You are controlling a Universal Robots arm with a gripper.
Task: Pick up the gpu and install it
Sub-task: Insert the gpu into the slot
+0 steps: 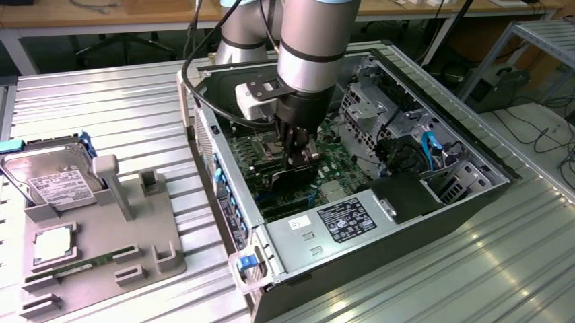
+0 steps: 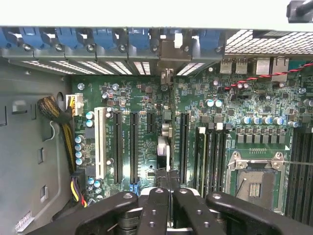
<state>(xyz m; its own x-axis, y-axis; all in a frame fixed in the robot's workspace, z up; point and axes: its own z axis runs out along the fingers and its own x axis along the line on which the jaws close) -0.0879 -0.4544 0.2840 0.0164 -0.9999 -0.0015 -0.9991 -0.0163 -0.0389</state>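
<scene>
Tool (image 1: 301, 158) pinching gpu (image 1: 295, 180) edge-on, mid-frame inside case (image 1: 467, 202). Held upright to meet motherboard (image 2: 146, 98) slot (image 2: 167, 147).

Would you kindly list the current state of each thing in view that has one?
Black gripper: shut on the gpu, inside the case.
Thin dark gpu card: held upright on edge over the green motherboard.
Black computer case: lying on its side, open.
Silver hard drive: propped in the grey holder tray.
</scene>
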